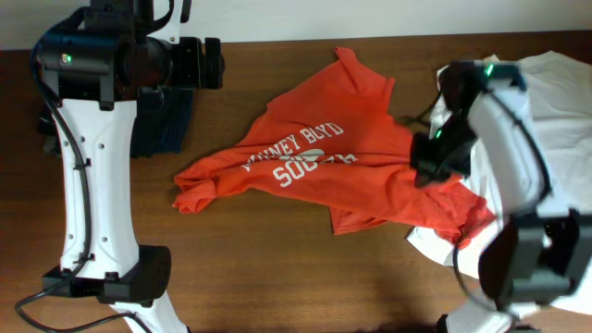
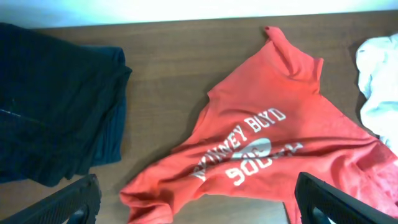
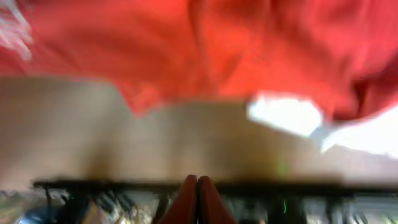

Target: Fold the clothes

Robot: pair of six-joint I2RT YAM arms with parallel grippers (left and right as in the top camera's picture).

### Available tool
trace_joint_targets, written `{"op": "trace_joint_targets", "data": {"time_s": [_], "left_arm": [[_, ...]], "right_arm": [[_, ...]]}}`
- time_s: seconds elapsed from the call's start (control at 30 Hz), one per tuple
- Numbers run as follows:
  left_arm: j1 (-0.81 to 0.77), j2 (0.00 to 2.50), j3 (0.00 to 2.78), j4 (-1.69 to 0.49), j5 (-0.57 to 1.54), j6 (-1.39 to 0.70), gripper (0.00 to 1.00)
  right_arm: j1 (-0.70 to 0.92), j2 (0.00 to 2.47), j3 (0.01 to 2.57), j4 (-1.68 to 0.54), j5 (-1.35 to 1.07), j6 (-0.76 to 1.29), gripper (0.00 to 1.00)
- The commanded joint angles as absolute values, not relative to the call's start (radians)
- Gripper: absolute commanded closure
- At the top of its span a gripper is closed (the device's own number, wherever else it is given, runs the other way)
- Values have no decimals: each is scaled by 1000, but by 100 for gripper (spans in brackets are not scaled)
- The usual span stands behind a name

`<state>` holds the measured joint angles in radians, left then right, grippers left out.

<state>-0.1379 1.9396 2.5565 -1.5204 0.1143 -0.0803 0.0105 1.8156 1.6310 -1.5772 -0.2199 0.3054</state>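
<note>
The orange-red T-shirt with white lettering lies crumpled and spread across the middle of the brown table; it also shows in the left wrist view and, blurred, in the right wrist view. A white T-shirt lies bunched at the right, partly under the orange one. My right gripper moves fast through the air above the orange shirt's right side, where the wrinkles converge; its fingers are pressed together and look cloth-red. My left gripper hovers open at the back left, its fingers wide apart and empty.
A dark navy garment lies folded at the back left beside the left arm, seen also in the left wrist view. Bare table runs along the front. The white shirt shows in the wrist views.
</note>
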Motion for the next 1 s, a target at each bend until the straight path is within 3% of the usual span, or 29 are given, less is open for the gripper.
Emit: {"op": "trace_joint_targets", "data": {"time_s": [0.0,0.07,0.2,0.4,0.43,0.5,0.53,0.67,0.73,0.9,0.97], "left_arm": [[-135,1941,2557,-1522,108,-90,1],[-135,1941,2557,-1522,108,-90,1],[-135,1941,2557,-1508,108,-90,1],[-142,1969,2537,-1409,129,-89,1],[-154,2001,2507,-1391,168,-59,11],[-190,2116,2446,-1300,215,-49,91],[-199,2159,2441,-1261,244,-49,100],[-263,2350,2441,-1144,293,-49,99],[-304,2428,2441,-1100,293,-49,99],[-353,2580,2441,-1032,287,-49,100],[-353,2621,2441,-1024,167,-49,100]], "right_arm": [[59,1609,1308,-1420,-89,471,96],[59,1592,1192,-1375,-88,481,96],[59,1592,928,-1056,-91,480,96],[59,1592,857,-907,-66,442,96],[59,1592,857,-908,-66,418,96],[59,1592,857,-923,-66,410,96],[59,1592,858,-926,-66,369,96],[59,1592,878,-906,-15,365,96],[59,1592,878,-897,110,475,96],[59,1593,875,-867,113,481,96],[59,1593,875,-867,113,480,96]]}}
